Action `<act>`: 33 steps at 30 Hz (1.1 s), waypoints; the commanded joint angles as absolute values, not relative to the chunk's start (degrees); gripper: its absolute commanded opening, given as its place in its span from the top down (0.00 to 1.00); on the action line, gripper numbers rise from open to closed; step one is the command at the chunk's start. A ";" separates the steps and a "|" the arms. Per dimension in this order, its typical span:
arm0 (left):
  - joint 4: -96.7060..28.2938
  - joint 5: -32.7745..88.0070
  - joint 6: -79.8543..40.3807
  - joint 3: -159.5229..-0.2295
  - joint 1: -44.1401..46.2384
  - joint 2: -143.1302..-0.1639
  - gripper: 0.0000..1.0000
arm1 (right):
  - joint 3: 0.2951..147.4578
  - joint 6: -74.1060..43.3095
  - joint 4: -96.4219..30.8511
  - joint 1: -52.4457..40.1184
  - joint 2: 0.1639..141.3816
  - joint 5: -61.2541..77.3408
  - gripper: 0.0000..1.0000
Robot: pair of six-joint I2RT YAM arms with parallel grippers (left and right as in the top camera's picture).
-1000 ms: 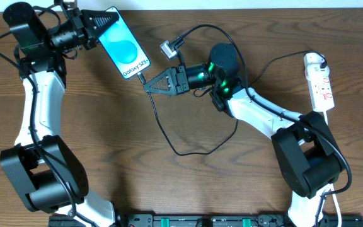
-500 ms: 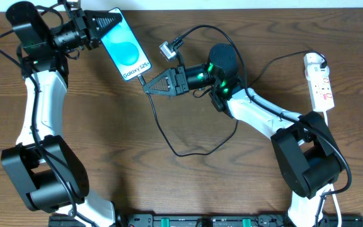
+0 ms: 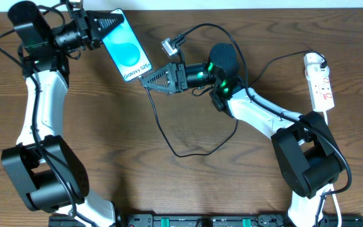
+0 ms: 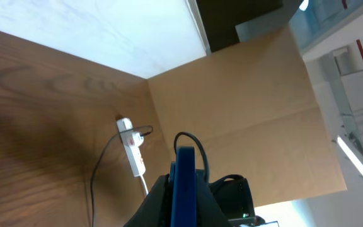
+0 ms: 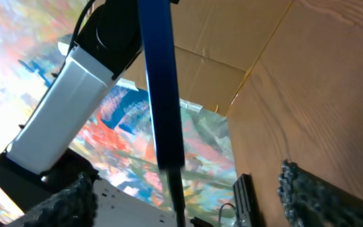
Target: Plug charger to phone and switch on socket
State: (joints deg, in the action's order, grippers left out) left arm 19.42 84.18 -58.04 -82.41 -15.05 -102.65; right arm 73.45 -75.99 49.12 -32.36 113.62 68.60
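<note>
Two arms meet at the phone

Left gripper (image 3: 108,26), reaching along the table's (image 3: 106,126) far left edge, is clamped on the phone's (image 3: 126,47) upper end. Right arm stretches leftward across the middle; right gripper (image 3: 149,81) stands spread wide around the phone's lower end, where the charger (image 3: 188,154) tip sits. Socket (image 3: 319,81) lies well apart, far right.

One phone (image 3: 128,47), one charger (image 3: 191,154), one socket (image 3: 320,82), and two tools: left tool (image 3: 109,22), right tool (image 3: 149,81).
</note>
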 commanded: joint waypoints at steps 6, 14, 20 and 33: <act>19.53 87.05 -58.15 -82.94 -17.61 -102.56 0.92 | 74.04 -71.46 45.76 -27.09 113.58 66.19 0.01; 19.53 86.96 -59.18 -82.94 -17.56 -102.56 0.93 | 74.04 -55.77 14.39 -19.66 113.51 60.53 0.07; 18.92 86.76 -59.18 -82.94 -17.21 -102.56 0.92 | 74.04 -43.55 -6.59 -16.34 108.92 46.63 0.07; 18.00 85.10 -51.27 -78.96 -8.27 -102.63 0.93 | 74.04 -35.68 -40.95 -14.55 86.98 -1.17 0.05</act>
State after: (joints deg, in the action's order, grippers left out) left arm 17.98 85.32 -55.68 -81.36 -11.27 -102.65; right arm 73.56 -38.09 -37.82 -14.59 90.80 16.14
